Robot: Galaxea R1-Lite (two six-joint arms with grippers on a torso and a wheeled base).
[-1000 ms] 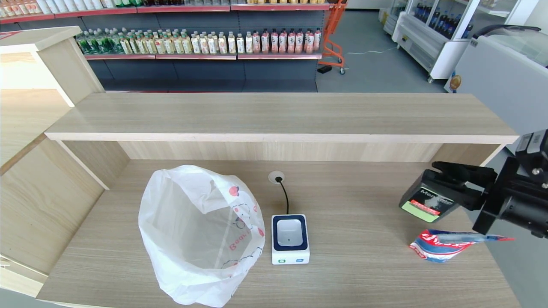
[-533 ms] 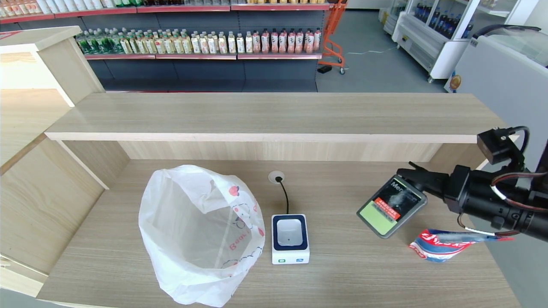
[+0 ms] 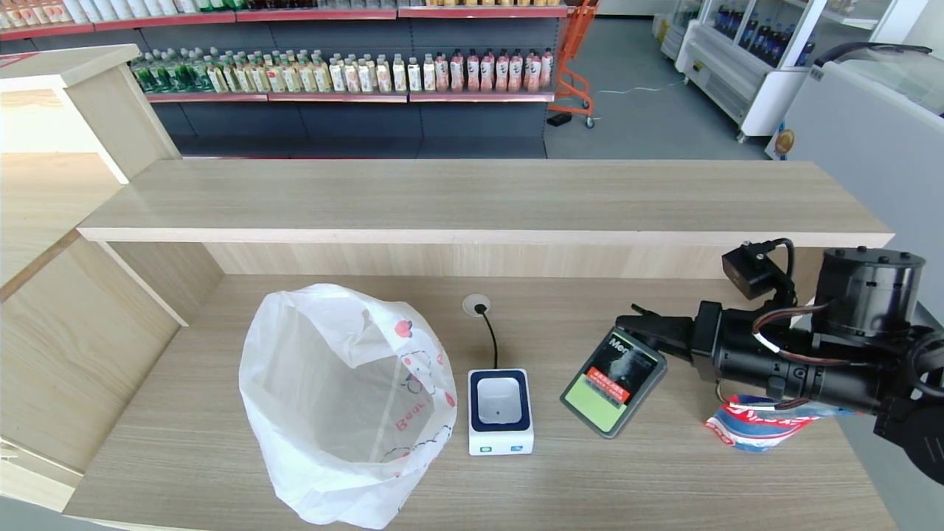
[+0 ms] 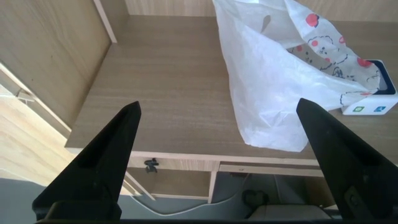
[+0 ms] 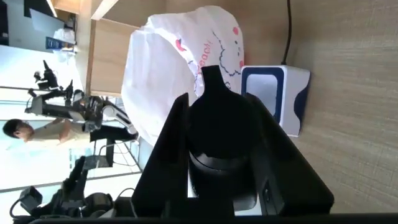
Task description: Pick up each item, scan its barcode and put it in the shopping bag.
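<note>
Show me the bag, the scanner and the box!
bag (image 3: pixel 422 402), head view, on its printed side.
scanner (image 3: pixel 499 400), head view, on its glass window.
box (image 3: pixel 599 408), head view, on its green panel.

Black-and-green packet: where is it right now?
The packet is right of centre in the head view, held by the right end effector, between the scanner and the red-and-blue pouch.

Shopping bag (image 3: pixel 346 398): translucent white, red-pink cartoon print and lettering. Scanner (image 3: pixel 500 411): white body, navy frame round a pale window, green and blue front buttons. Cable (image 3: pixel 490 335): black. Box (image 3: pixel 612 381): black, light green panel, red stripe. Pouch (image 3: pixel 759 431): red, white, blue. Counter (image 3: pixel 221 457): pale wood grain.
</note>
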